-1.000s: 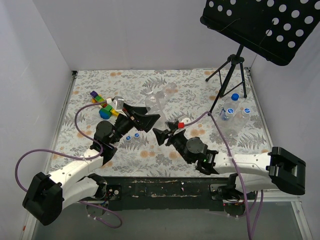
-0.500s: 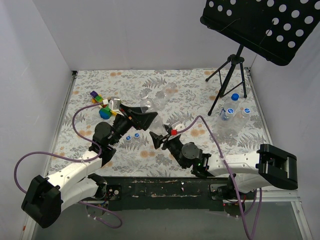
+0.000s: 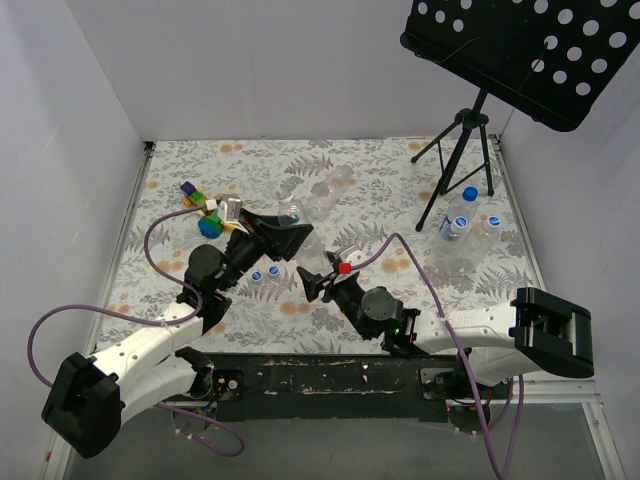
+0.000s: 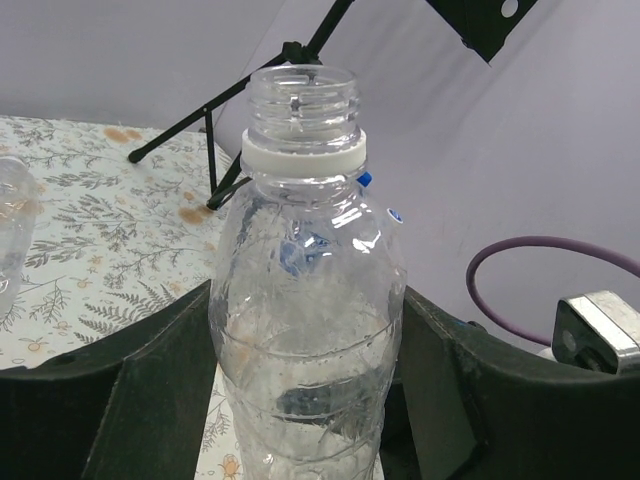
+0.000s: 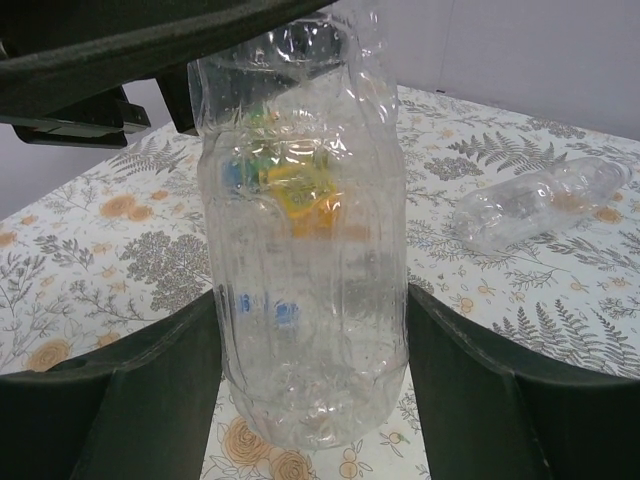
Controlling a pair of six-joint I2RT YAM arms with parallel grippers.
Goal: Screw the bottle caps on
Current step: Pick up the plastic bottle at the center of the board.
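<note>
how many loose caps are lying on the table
2. One loose cap and a second cap lie side by side on the table, just right of the left arm. More may be hidden under the arms.

You get no readable text here: the label on the far-right bottle (image 3: 457, 222) is too small to read.

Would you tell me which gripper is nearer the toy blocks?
Left: the left gripper is just right of the blocks; the right gripper lies farther right.
</note>
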